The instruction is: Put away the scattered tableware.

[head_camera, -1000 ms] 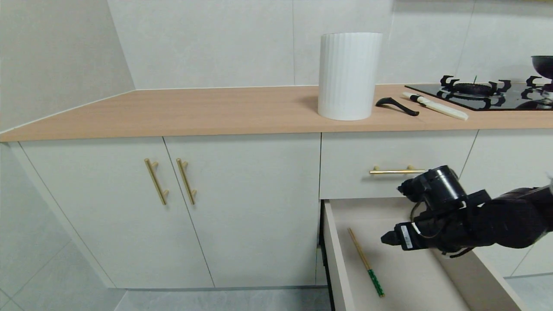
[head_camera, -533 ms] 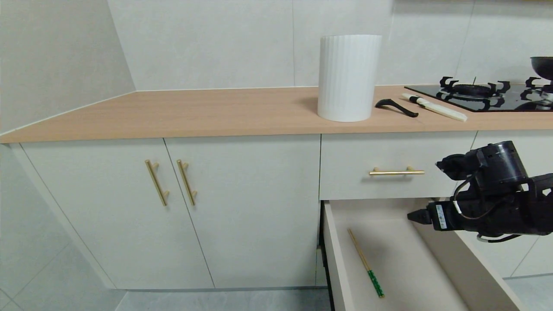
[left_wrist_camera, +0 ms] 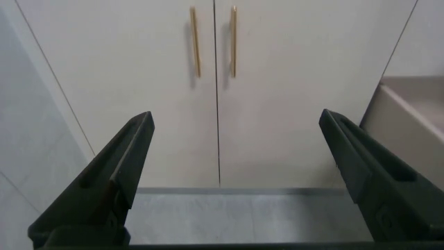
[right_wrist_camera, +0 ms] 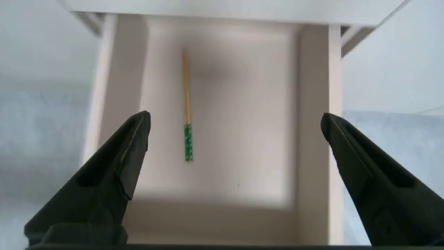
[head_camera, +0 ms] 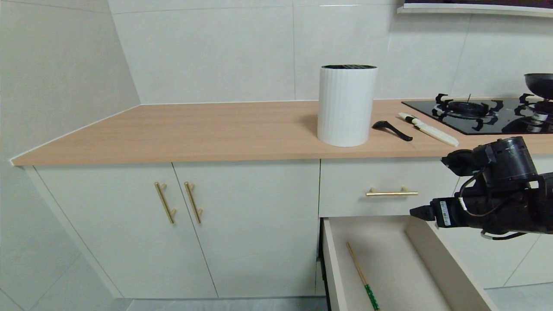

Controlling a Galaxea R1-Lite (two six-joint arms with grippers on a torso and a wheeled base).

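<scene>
An open drawer (head_camera: 332, 263) below the counter holds a wooden chopstick (head_camera: 362, 276) with a green end, lying near its left wall. On the counter, a black utensil (head_camera: 392, 130) and a white knife (head_camera: 427, 128) lie to the right of a tall white ribbed holder (head_camera: 347, 106). My right gripper (head_camera: 417, 212) hangs above the drawer's right wall, level with the upper drawer front. In the right wrist view my right gripper (right_wrist_camera: 236, 119) is open and holds nothing above the drawer (right_wrist_camera: 104, 104), with the chopstick (right_wrist_camera: 186, 114) below. My left gripper (left_wrist_camera: 236, 121) is open before the cabinet doors.
A black gas stove (head_camera: 475, 114) with a dark pot (head_camera: 540, 84) sits at the counter's right end. The shut upper drawer has a gold handle (head_camera: 392, 193). Two cabinet doors with gold handles (head_camera: 179, 208) stand to the left. Grey tiled floor lies below.
My right arm has lifted up and to the right, out of the open drawer. The head camera has moved, so the whole scene sits lower in the picture. The chopstick stays put.
</scene>
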